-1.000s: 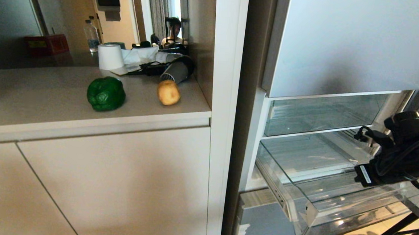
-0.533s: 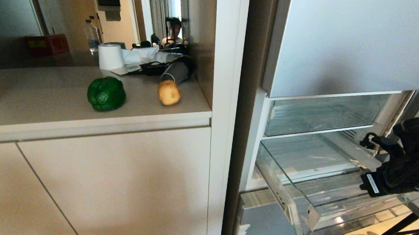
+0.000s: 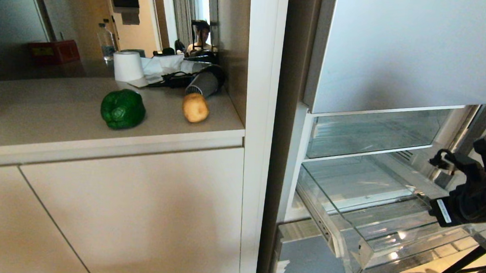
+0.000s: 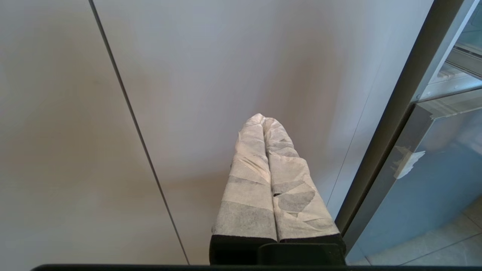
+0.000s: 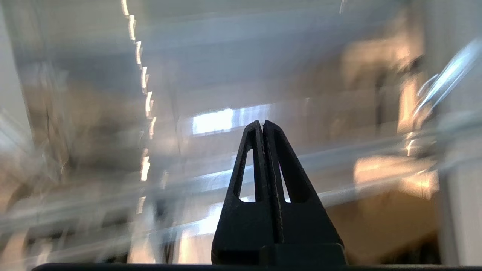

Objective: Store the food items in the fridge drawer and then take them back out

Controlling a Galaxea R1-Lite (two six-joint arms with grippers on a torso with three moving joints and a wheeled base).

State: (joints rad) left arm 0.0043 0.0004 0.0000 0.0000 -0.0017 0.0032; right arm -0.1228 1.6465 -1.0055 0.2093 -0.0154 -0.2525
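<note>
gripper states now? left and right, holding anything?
Left gripper: shut, holding nothing, parked in front of the beige cabinet door.
Right gripper: shut, holding nothing, beside the clear plastic fridge drawer.

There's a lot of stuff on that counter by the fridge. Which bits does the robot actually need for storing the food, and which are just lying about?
Part of the job:
- green bell pepper
- potato
- clear fridge drawer, pulled out, nothing in it

Just lying about:
- paper roll
- hair dryer
- water bottle
- red box
</note>
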